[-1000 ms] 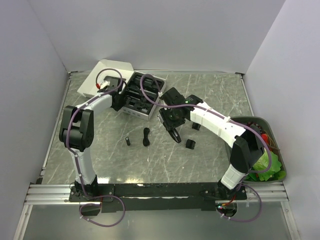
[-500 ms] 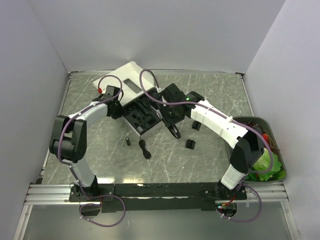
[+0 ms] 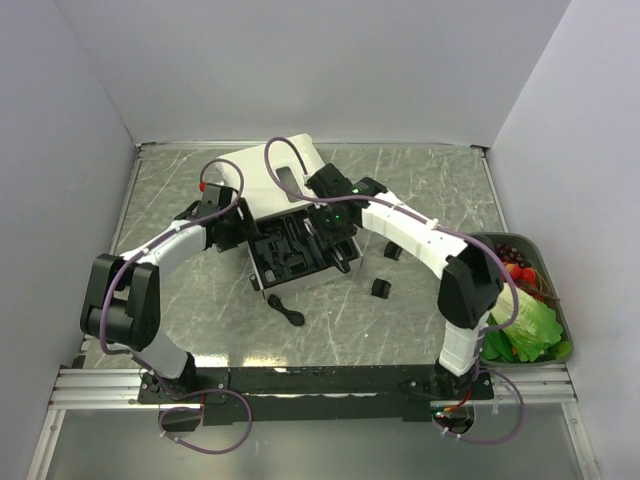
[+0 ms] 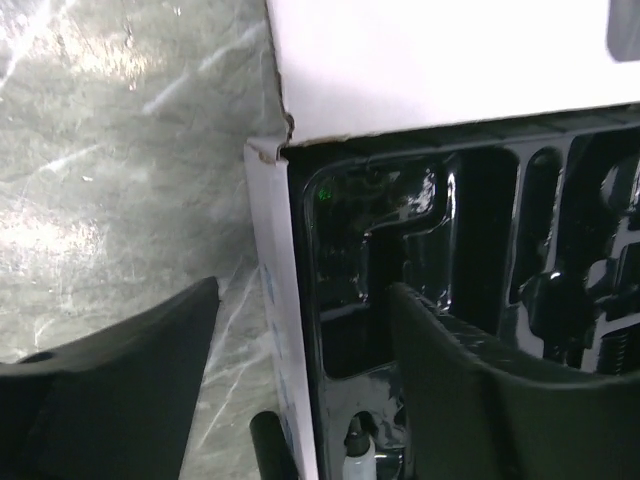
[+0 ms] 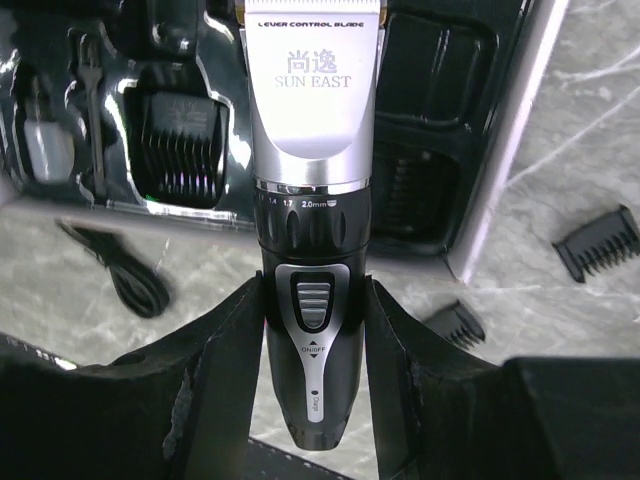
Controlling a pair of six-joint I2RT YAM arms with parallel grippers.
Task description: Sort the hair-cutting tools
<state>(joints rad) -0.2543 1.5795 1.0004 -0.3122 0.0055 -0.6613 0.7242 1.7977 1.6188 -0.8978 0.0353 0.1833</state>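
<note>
Clipper (image 5: 312, 150) sits clamped in the right gripper (image 5: 313, 320) over the black tray (image 5: 450, 60); left gripper (image 4: 300, 345) is spread open, straddling the white box (image 4: 430, 70) wall at 9 o'clock.

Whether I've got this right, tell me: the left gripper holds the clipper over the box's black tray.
Not quite: it is the right gripper that holds the clipper over the box's black tray. The right wrist view shows it clamped between that gripper's fingers.

hair clipper (image 5: 312, 200): blade tip cut by top edge | white box (image 4: 450, 60): runs off top and right edges | left gripper (image 4: 305, 300): fingers (image 4: 110, 390) blurred, cropped at bottom edge | black attachment (image 3: 381, 288): too small to tell its type
</note>
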